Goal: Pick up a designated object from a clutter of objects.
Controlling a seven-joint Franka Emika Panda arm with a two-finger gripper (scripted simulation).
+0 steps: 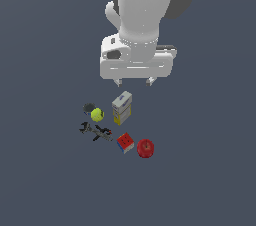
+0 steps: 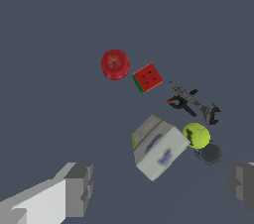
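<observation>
While gripper point(image 1: 134, 81) fingers wide apart above box point(image 1: 122, 107): apple point(image 1: 145, 148) beside cube point(image 1: 125, 142), w/ nothing on top.

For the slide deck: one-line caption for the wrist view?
Open gripper hovers above the clutter, red apple beside the red cube, box, tennis ball and black tool nearer.

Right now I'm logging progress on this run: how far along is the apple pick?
Nothing looks done yet. The red apple sits on the floor beside the red-blue cube, untouched. In hand: the gripper hovers open and empty above the grey-yellow box. Left: move over the apple, descend, grasp, lift.
</observation>
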